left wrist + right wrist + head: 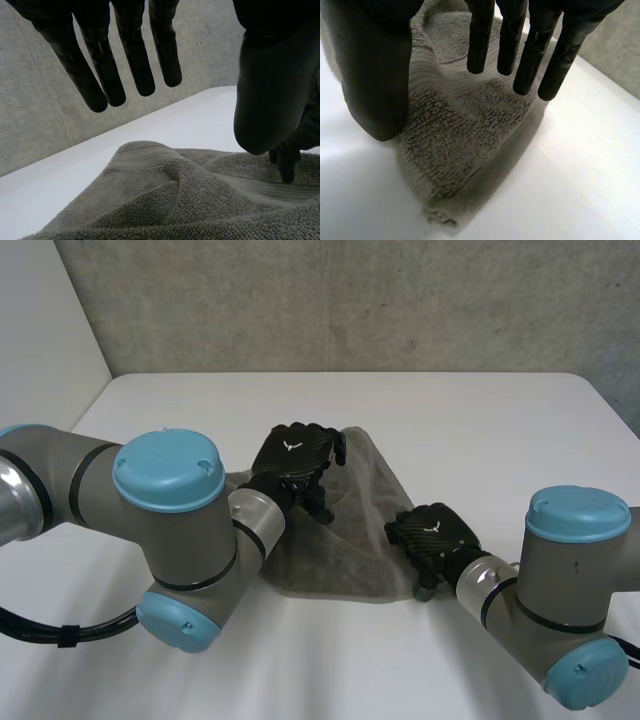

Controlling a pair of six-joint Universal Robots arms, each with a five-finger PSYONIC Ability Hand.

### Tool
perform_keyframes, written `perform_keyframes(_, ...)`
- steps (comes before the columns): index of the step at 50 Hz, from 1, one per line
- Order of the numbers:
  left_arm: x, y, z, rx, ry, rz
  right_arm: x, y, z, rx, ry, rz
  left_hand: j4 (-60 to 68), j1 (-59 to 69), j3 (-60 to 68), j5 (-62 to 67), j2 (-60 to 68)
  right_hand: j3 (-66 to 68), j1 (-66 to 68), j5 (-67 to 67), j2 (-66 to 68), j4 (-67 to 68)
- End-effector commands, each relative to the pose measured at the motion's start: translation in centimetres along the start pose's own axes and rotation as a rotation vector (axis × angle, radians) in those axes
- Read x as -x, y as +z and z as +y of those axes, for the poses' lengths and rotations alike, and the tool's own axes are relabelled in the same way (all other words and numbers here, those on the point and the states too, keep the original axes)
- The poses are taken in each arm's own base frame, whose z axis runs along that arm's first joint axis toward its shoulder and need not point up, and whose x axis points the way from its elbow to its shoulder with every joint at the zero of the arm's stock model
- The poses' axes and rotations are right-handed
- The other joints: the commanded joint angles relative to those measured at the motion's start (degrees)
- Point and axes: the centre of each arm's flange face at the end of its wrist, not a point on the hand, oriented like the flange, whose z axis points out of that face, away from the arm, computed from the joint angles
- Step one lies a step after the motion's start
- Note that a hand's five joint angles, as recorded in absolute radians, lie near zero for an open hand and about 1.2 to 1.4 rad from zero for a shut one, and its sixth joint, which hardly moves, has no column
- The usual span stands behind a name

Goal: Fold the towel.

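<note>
A grey towel (350,540) lies rumpled in the middle of the white table (470,420), with a raised fold across it. My left hand (295,452) hovers over the towel's far left part. In the left wrist view its fingers (130,55) hang straight and spread above the towel (175,200), its thumb (270,100) is apart from them, and it holds nothing. My right hand (435,535) is at the towel's right edge near a front corner. There its straight fingers (535,50) and thumb (375,75) stand just over the towel (455,135), open.
A concrete wall (350,300) runs behind the table's far edge. Bare tabletop lies to the right of the towel and beyond it. Both arms come in from opposite sides, the left one (170,530) bulky beside the towel.
</note>
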Motion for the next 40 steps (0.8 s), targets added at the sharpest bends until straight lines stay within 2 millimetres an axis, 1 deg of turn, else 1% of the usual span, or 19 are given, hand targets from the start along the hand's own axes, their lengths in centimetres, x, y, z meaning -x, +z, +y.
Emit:
perform_keyframes(1,0.0,0.0,0.1,0.003,0.000,0.000,-0.3,0.3,-0.3,-0.027,-0.007,0.014,-5.5,-5.5,-5.3,-14.9,-5.2,1.7,1.7,1.5,2.0,1.9)
perform_keyframes(11,0.1,0.0,0.1,0.003,0.000,-0.001,-0.3,1.2,0.0,-0.031,-0.009,0.019,-5.5,-5.5,-5.3,-14.9,-5.2,4.7,4.7,4.5,5.0,4.9)
perform_keyframes(13,0.0,0.0,0.1,0.003,0.000,0.000,-0.3,1.5,0.1,-0.035,-0.008,0.022,-5.5,-5.5,-5.3,-14.9,-5.2,14.3,14.3,14.1,14.5,14.4)
perform_keyframes(14,0.0,0.0,0.1,0.003,0.000,0.000,-0.3,1.5,0.1,-0.035,-0.008,0.022,-5.5,-5.5,-5.3,-14.9,-5.2,14.3,14.3,14.1,14.6,14.5)
perform_keyframes(16,0.1,0.0,0.0,0.001,0.000,-0.001,-0.4,1.7,0.0,-0.053,-0.008,0.031,-6.0,-6.0,-5.8,-15.4,-5.7,34.9,34.9,34.7,35.1,35.0)
perform_keyframes(17,0.1,0.0,0.0,0.001,0.000,-0.001,-0.4,1.7,0.0,-0.053,-0.008,0.031,-6.0,-6.0,-5.8,-15.4,-5.7,35.0,35.0,34.8,35.3,35.2)
perform_keyframes(18,0.1,0.0,-0.1,-0.004,0.000,-0.001,-0.6,1.8,0.0,-0.065,-0.009,0.041,-6.9,-6.9,-6.7,-16.3,-6.6,45.3,45.3,45.1,45.6,45.5)
perform_keyframes(19,0.1,0.0,-0.1,-0.004,0.000,-0.001,-0.6,1.8,0.0,-0.066,-0.009,0.041,-6.9,-6.9,-6.7,-16.3,-6.6,45.4,45.4,45.2,45.7,45.6)
perform_keyframes(20,0.1,0.0,-0.3,-0.008,0.000,-0.001,-0.8,1.8,-0.3,-0.082,-0.011,0.055,-8.1,-8.0,-7.8,-17.4,-7.7,49.7,49.7,49.5,50.0,49.9)
perform_keyframes(22,0.2,0.0,-0.4,-0.010,0.000,-0.006,-1.1,1.7,-0.8,-0.107,-0.015,0.073,-9.9,-9.9,-9.7,-19.3,-9.6,49.8,49.7,49.6,50.0,49.9)
perform_keyframes(24,0.7,0.0,-0.5,-0.010,-0.003,-0.018,-2.5,0.9,-2.7,-0.176,-0.012,0.139,-15.8,-15.7,-15.6,-25.2,-15.4,49.8,49.7,49.6,50.0,49.9)
perform_keyframes(25,0.7,0.0,-0.5,-0.010,-0.003,-0.018,-2.5,0.9,-2.7,-0.176,-0.012,0.139,-15.8,-15.8,-15.6,-25.2,-15.5,49.8,49.7,49.6,50.0,49.9)
perform_keyframes(26,0.9,0.0,-0.6,-0.010,-0.002,-0.022,-2.9,0.4,-3.5,-0.201,-0.004,0.158,-20.5,-20.4,-20.3,-29.9,-20.1,49.8,49.7,49.6,50.0,49.9)
perform_keyframes(27,1.0,-0.1,-0.7,-0.010,-0.001,-0.024,-2.9,0.4,-3.5,-0.202,-0.004,0.159,-24.5,-24.5,-24.3,-33.9,-24.2,49.8,49.7,49.6,50.0,49.9)
perform_keyframes(28,1.0,-0.1,-0.7,-0.010,-0.001,-0.024,-2.9,0.1,-3.8,-0.212,0.011,0.162,-24.5,-24.5,-24.3,-33.9,-24.2,49.8,49.7,49.6,50.0,49.9)
perform_keyframes(31,1.1,-0.8,-0.8,0.006,-0.002,-0.028,-3.4,0.1,-4.0,-0.213,0.030,0.178,-27.4,-27.4,-27.2,-36.8,-27.1,49.8,49.7,49.6,50.0,49.9)
perform_keyframes(35,1.8,-2.3,-0.6,0.049,-0.006,-0.043,-4.5,0.1,-3.5,-0.182,0.028,0.201,-26.7,-26.7,-26.5,-36.1,-26.4,49.8,49.7,49.6,50.0,49.9)
perform_keyframes(38,2.1,-3.0,-0.4,0.066,-0.007,-0.049,-4.9,0.0,-3.4,-0.173,0.025,0.209,-26.4,-26.4,-26.2,-35.8,-26.1,49.8,49.7,49.6,50.0,49.9)
perform_keyframes(40,2.4,-4.4,0.3,0.119,-0.010,-0.059,-5.6,0.1,-3.2,-0.151,0.020,0.237,-25.7,-25.7,-25.5,-35.1,-25.4,49.8,49.7,49.6,50.0,49.9)
